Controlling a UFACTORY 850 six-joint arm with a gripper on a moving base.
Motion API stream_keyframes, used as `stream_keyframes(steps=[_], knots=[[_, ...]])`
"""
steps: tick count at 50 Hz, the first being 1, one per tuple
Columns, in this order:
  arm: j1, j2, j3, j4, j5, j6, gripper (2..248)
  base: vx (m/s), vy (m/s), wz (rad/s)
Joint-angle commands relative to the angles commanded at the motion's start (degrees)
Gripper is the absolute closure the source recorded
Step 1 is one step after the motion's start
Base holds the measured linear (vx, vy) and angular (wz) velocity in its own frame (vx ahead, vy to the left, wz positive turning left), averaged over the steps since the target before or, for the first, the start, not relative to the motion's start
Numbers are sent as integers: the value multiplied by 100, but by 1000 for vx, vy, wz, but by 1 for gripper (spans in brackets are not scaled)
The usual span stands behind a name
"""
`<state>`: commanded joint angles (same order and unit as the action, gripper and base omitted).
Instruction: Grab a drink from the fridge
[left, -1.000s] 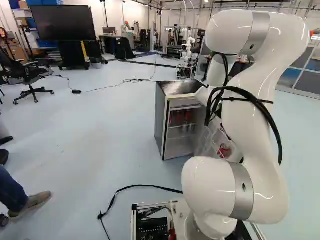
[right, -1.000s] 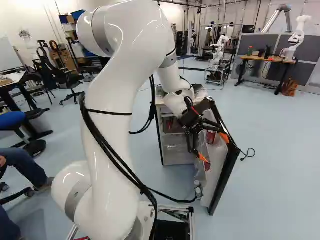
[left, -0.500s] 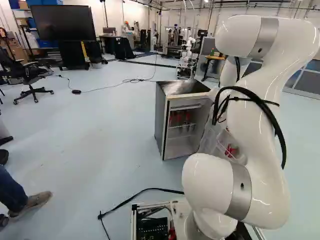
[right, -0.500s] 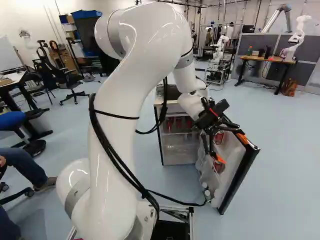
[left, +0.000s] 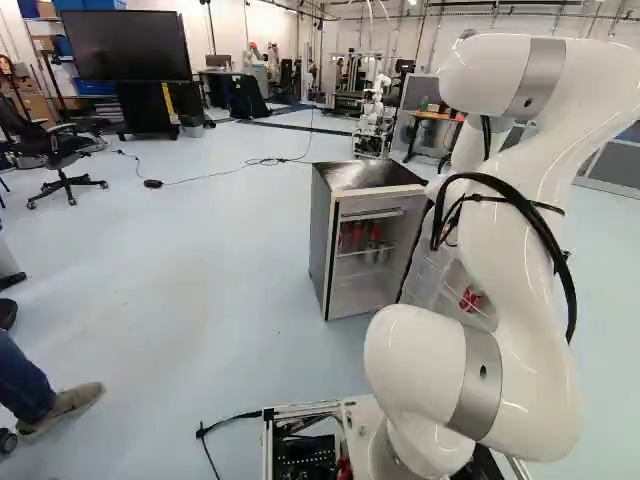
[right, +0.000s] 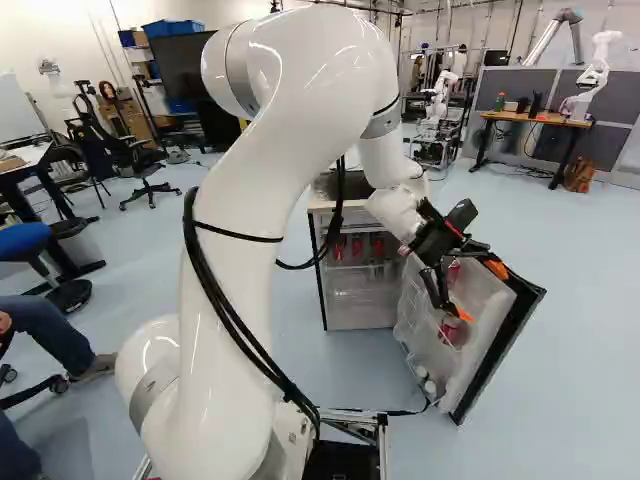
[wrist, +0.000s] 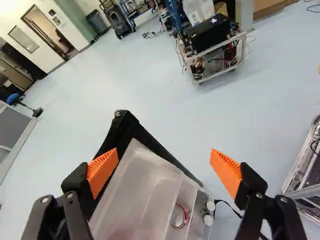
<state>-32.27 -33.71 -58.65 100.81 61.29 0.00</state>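
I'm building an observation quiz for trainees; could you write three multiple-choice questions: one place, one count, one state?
1. In the wrist view, where is the red-and-silver can?
A) floor
B) white, black-edged fridge door
C) fridge top

2. How many round white caps show there?
A) one
B) four
C) two

3. How is the orange-padded black gripper?
A) open
B) shut on a can
C) shut on the door

1 B: it sits within the door's shelving.
2 C: one beside another.
3 A: its pads stand well apart.

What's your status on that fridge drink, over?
Gripper open, empty. Red can in the open fridge door, not gripped. Door's edge looks close to one finger, may be in the way.
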Motion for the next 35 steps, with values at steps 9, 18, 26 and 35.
stream_keyframes(steps=[9, 18, 26, 35], knots=[[-29, 119, 199, -439, -112, 0, 3, 0, 0, 0], [-99, 248, 408, -966, -199, 0, 3, 0, 0, 0], [-173, 361, 585, -1446, -267, 0, 3, 0, 0, 0], [-251, 499, 795, -1987, -341, 0, 3, 0, 0, 0]])
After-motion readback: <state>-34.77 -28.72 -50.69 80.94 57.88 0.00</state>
